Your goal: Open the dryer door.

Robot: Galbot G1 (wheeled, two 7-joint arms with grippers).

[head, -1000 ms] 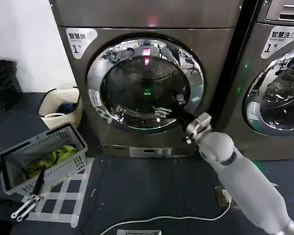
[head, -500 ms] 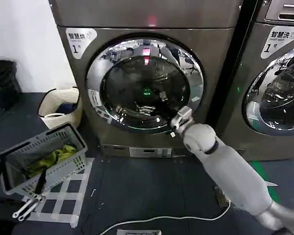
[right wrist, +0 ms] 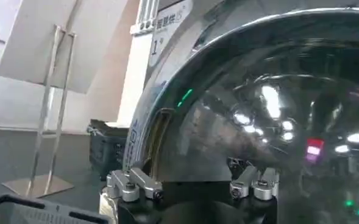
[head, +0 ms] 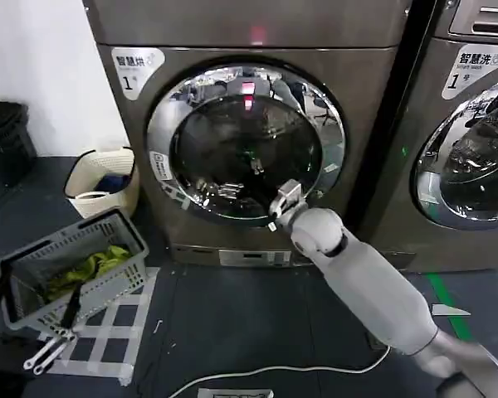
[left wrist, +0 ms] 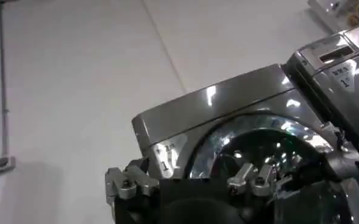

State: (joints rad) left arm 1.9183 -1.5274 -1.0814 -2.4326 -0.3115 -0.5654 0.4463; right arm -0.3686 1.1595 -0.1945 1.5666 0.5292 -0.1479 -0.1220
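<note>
The dryer, a dark grey-bronze front-loader with a white "1" label at its upper left and a small red light on the top panel, fills the middle of the head view; a second similar machine stands just beside it on the right. The dryer door, a chrome ring around dark glass, sits in the dryer's front face and looks closed or very nearly so. The right arm reaches up from the lower right; its right gripper is at the door's lower right rim, and it is open. A grey basket holding yellow-green cloth lies on the dark floor at lower left, with a cream bin behind it; the left gripper hangs low, well apart from the door, grip unreadable.
</note>
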